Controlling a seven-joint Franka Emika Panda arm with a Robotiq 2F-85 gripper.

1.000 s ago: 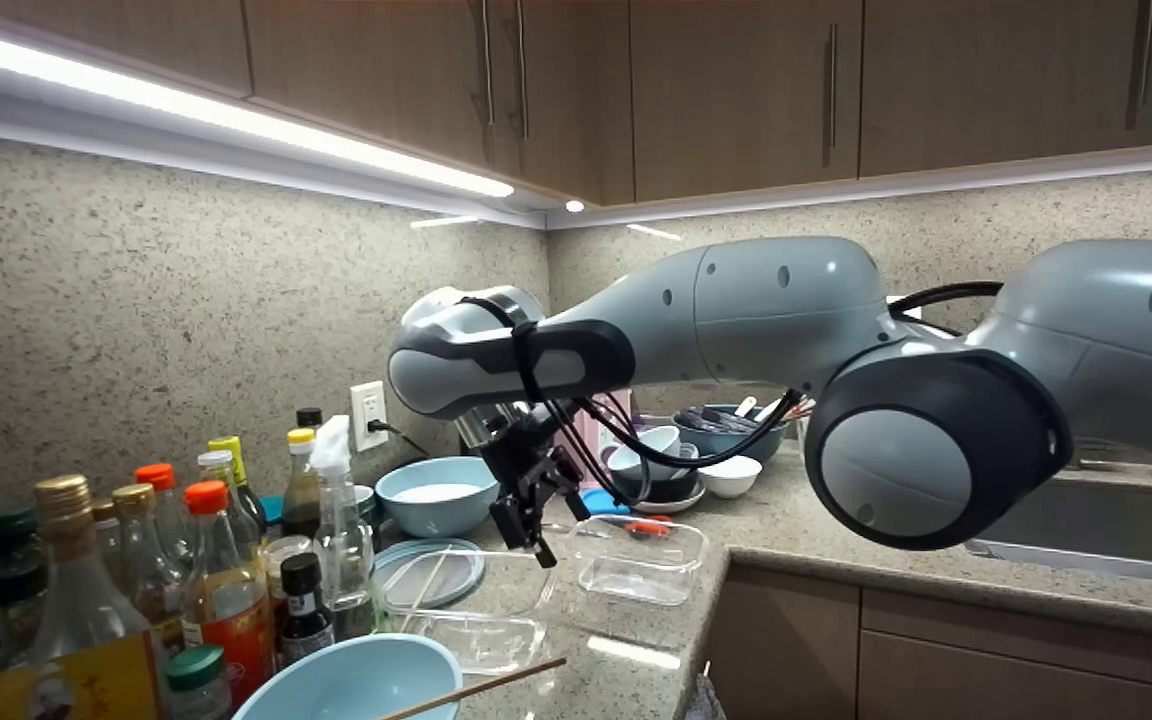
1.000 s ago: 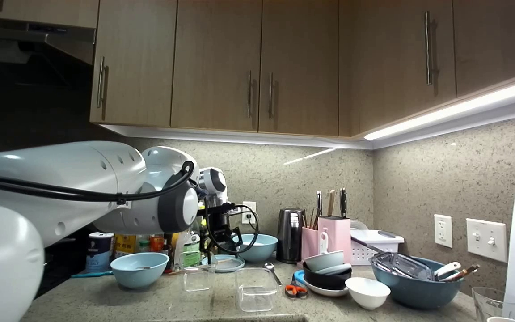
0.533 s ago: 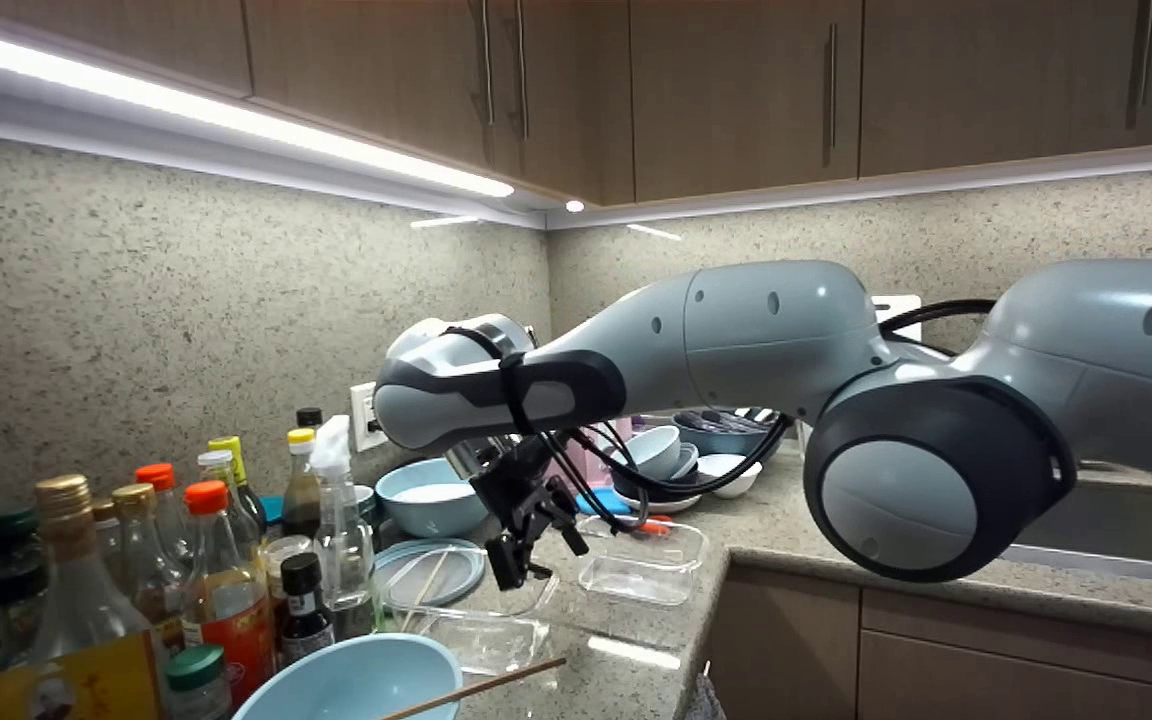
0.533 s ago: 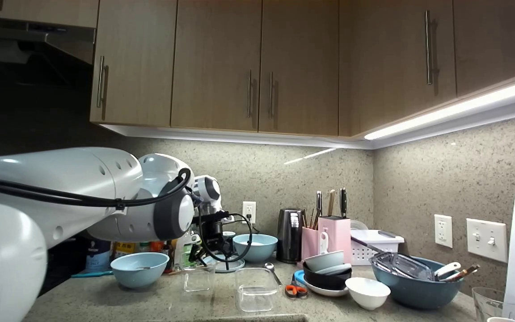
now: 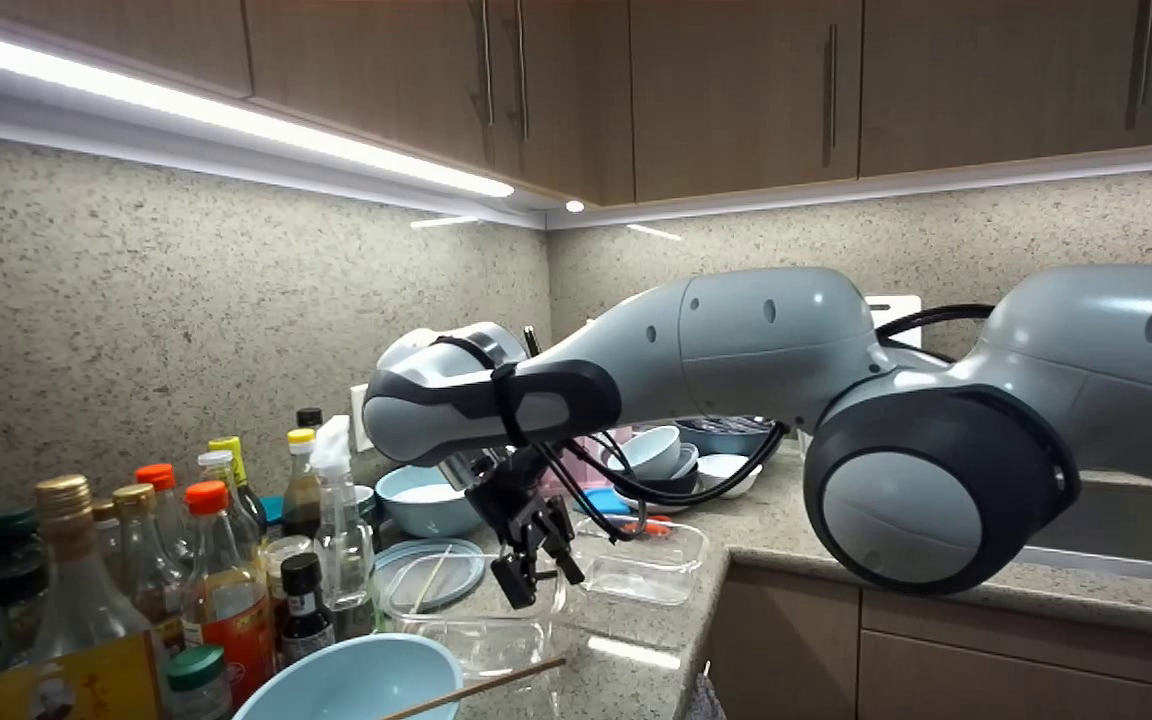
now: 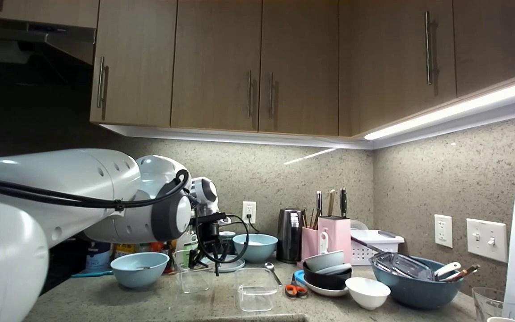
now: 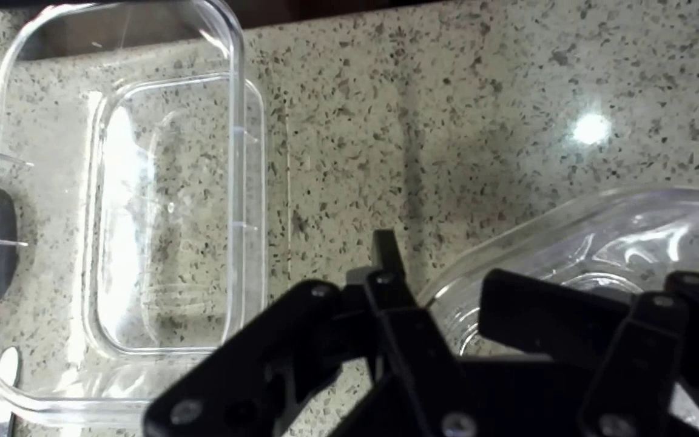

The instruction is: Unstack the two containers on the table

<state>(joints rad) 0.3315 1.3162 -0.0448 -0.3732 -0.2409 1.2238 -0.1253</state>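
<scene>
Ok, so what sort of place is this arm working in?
A kitchen, probably in a home: wall cabinets hang above a stone-look countertop, with a pink knife block standing on it.

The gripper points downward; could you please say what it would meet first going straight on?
Likely the edge of the clear container at the wrist view's right, which shows between the open jaws of the gripper. Depth is unclear: if they straddle it, the countertop probably comes next.
</scene>
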